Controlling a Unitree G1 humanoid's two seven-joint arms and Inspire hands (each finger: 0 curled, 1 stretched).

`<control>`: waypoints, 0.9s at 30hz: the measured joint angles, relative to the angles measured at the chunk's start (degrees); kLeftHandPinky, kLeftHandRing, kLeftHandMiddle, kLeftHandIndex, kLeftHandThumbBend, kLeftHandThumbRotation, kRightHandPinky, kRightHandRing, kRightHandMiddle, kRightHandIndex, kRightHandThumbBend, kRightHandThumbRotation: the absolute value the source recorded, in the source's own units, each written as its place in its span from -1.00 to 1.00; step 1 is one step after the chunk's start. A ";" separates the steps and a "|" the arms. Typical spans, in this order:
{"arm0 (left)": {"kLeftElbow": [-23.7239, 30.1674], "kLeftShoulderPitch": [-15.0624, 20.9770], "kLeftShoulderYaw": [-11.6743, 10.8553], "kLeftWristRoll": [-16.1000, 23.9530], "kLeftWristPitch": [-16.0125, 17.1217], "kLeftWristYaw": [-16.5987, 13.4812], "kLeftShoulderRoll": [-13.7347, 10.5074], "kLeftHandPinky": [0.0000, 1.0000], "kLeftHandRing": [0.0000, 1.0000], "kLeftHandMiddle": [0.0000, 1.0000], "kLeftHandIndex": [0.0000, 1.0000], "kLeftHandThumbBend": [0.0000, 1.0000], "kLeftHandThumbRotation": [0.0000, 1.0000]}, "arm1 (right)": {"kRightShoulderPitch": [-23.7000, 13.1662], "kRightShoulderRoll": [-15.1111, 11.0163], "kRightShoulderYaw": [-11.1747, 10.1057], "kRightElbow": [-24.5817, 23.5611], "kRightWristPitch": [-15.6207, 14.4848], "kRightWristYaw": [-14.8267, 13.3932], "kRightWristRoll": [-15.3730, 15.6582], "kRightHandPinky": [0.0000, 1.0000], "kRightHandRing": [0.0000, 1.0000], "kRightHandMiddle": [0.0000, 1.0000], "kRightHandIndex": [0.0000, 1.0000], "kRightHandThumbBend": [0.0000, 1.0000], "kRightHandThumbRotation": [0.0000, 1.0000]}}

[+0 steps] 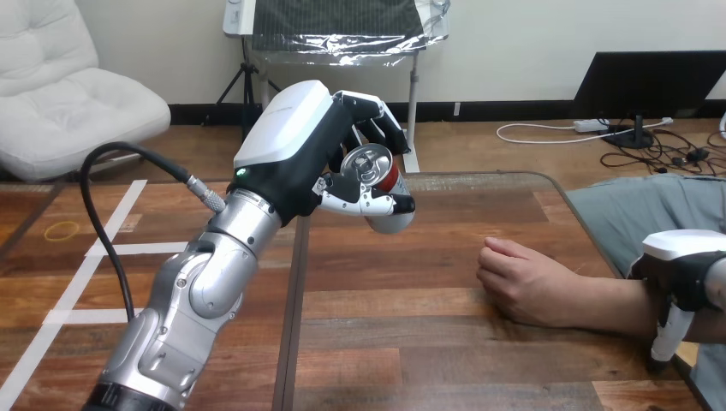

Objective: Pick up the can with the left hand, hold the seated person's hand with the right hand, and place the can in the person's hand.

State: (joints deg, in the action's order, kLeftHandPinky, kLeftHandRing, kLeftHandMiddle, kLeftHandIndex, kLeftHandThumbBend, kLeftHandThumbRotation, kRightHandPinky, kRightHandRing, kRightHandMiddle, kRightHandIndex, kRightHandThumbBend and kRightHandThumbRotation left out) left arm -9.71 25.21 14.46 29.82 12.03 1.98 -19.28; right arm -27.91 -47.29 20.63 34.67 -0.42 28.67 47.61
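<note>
- Wooden brown table [411, 342] bears the person's hand [518, 282], right.
- Left hand [291, 145], fingers wrapped round the red-and-silver metal can [374, 164], holds it aloft, centre.
- Right hand [681, 257] lies over the forearm [599, 304]; grip unclear.
- Probably next: carry the can rightward.

A wooden table [411, 282] bears white tape lines [137, 248].

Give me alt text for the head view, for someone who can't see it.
The robot's left hand holds a can above the wooden table, the can's top tilted toward the camera. The person's hand lies on the table at the right, and the robot's right hand sits over the person's forearm.
</note>
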 measured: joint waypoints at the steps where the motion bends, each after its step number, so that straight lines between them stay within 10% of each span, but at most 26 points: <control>1: 0.00 0.00 0.00 0.01 0.00 0.01 0.00 -0.37 -0.26 -0.10 -0.01 0.12 -1.00 | -0.17 0.07 0.17 0.25 0.14 -0.01 0.01 0.35 0.45 0.56 0.59 0.52 -0.85; 27: 0.19 0.00 0.00 0.22 -0.11 0.30 -0.01 -0.35 -0.23 -0.08 -0.01 0.12 -1.00 | -1.31 0.60 1.63 4.61 3.31 -3.99 -0.77 -0.03 0.13 0.28 0.31 0.48 -0.99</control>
State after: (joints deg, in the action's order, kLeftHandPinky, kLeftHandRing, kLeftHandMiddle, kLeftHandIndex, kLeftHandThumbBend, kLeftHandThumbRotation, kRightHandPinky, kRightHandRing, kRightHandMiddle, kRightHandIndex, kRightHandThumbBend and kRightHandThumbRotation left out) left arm -9.52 25.21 14.47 30.04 11.91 2.27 -19.29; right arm -29.22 -46.69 22.26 39.29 2.90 24.69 46.84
